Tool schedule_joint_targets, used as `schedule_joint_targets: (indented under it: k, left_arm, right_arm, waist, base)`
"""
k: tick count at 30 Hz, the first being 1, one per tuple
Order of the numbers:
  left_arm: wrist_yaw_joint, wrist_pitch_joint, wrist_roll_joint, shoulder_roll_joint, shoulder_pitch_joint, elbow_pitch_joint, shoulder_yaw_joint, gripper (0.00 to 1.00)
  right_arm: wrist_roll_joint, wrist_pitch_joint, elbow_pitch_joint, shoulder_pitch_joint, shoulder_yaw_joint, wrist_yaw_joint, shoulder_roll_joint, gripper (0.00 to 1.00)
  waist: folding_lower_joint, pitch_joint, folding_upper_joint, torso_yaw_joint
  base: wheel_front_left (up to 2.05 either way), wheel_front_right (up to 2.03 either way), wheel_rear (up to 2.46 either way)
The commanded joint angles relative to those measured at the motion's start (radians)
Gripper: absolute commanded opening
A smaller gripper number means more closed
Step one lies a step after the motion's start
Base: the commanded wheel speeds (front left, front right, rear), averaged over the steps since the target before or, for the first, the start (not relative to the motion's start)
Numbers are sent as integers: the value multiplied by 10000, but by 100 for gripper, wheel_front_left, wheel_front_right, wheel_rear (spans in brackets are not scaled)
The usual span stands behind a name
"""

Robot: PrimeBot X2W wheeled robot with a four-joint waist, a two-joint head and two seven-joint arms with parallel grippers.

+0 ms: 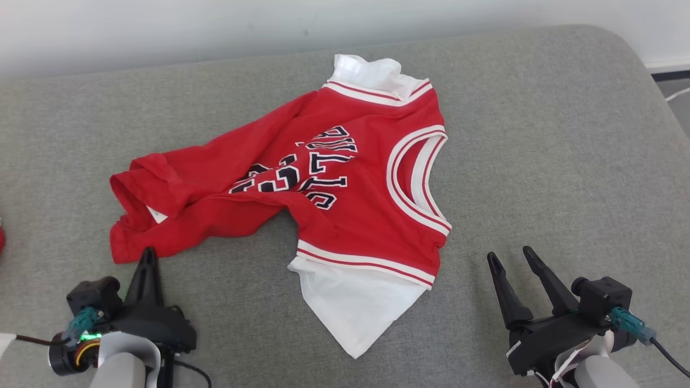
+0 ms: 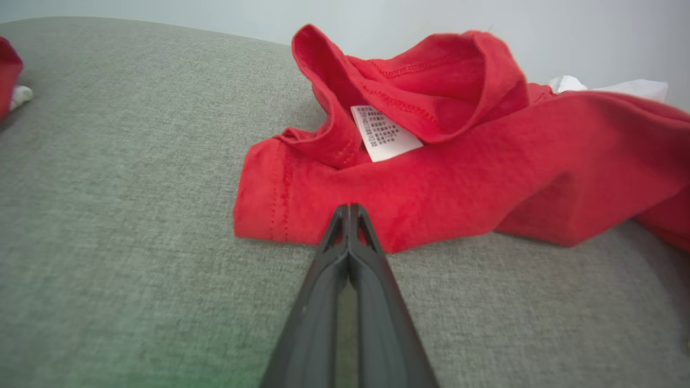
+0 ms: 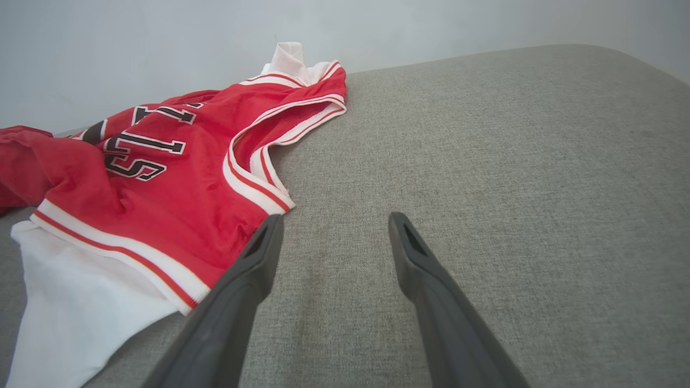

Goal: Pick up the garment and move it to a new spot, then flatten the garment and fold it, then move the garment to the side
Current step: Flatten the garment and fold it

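Finds the red sleeveless jersey (image 1: 350, 231), trimmed in white and red bands with black lettering, lying rumpled at the middle of the grey woven-fabric padded surface (image 1: 539, 134). Places its neckline toward the right and its bunched hem end toward the left. Notes a white cloth layer (image 1: 350, 307) sticking out from under the jersey at the near and far armhole edges. Notes a small white printed care label (image 2: 384, 133) exposed inside the bunched hem fold.

Records the left gripper (image 1: 148, 253) (image 2: 350, 207) with both dark fingers pressed together, tips at the near edge of the hem and against the red cloth. Cannot tell whether any cloth is caught between them.

Records the right gripper (image 1: 511, 253) (image 3: 335, 218) spread wide with nothing between the fingers, low over bare grey surface just beside the jersey's near right corner.

Logs a second red item (image 1: 1, 237), cut off at the left edge of the head view, well apart from the jersey. Logs a pale wall (image 1: 161, 27) behind the surface.
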Motion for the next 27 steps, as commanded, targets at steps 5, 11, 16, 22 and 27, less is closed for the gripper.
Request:
schedule_joint_targets:
  k: [5, 11, 16, 22, 27]
  left_arm:
    - [-127, -17, -6, 2, 371, -197, -165, 0]
    - [-83, -17, -89, 1, 124, 43, -220, 100]
    - [205, -17, 89, 212, -246, 136, 170, 100]
    - [372, -17, 195, 344, -466, 347, 484, 100]
    - [451, -16, 214, 457, -647, 771, 661, 100]
  right_arm:
    - [38, -6, -64, 54, 88, 1, 43, 100]
    - [96, -5, -22, 135, 204, 1, 18, 100]
    - [149, -5, -30, 47, 169, 1, 55, 100]
    - [188, -6, -2, 53, 91, 1, 110, 100]
    - [179, -6, 19, -34, 128, 1, 176, 100]
  waist:
    - [-1, -299, 0, 220]
    - [-1, -280, 0, 130]
    - [-1, -34, 0, -90]
    - [-1, 214, 0, -219]
    - [-1, 354, 0, -238]
  base:
    - [0, 0, 0]
    - [0, 0, 0]
    - [0, 0, 0]
    - [0, 0, 0]
    - [0, 0, 0]
